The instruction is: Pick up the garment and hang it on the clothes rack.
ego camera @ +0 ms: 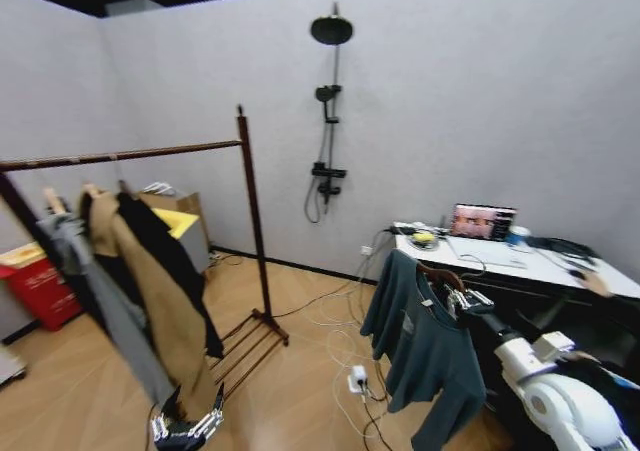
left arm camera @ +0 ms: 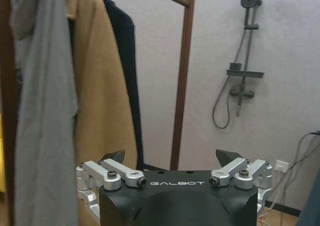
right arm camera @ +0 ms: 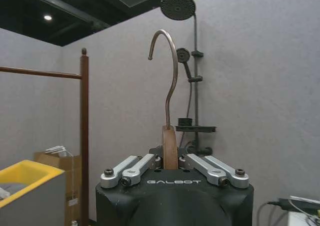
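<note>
The teal-blue garment (ego camera: 422, 346) hangs in the air on a wooden hanger (ego camera: 441, 273), right of the clothes rack (ego camera: 252, 233). My right gripper (ego camera: 464, 300) is shut on the hanger's neck. In the right wrist view the gripper (right arm camera: 170, 159) clamps the wooden neck (right arm camera: 170, 142), and the metal hook (right arm camera: 168, 68) stands upright above it, apart from the rack's post (right arm camera: 84, 136). My left gripper (ego camera: 186, 429) hangs low in front of the rack; in the left wrist view it (left arm camera: 171, 159) is open with nothing between its fingers.
A grey hooded jacket (ego camera: 100, 291), a long tan coat (ego camera: 160, 301) and a dark garment (ego camera: 165, 251) hang at the rack's left end. A black shower-head pole (ego camera: 328, 111) is on the back wall. A desk (ego camera: 560, 271) with a laptop stands right. Cables (ego camera: 355, 381) lie on the floor.
</note>
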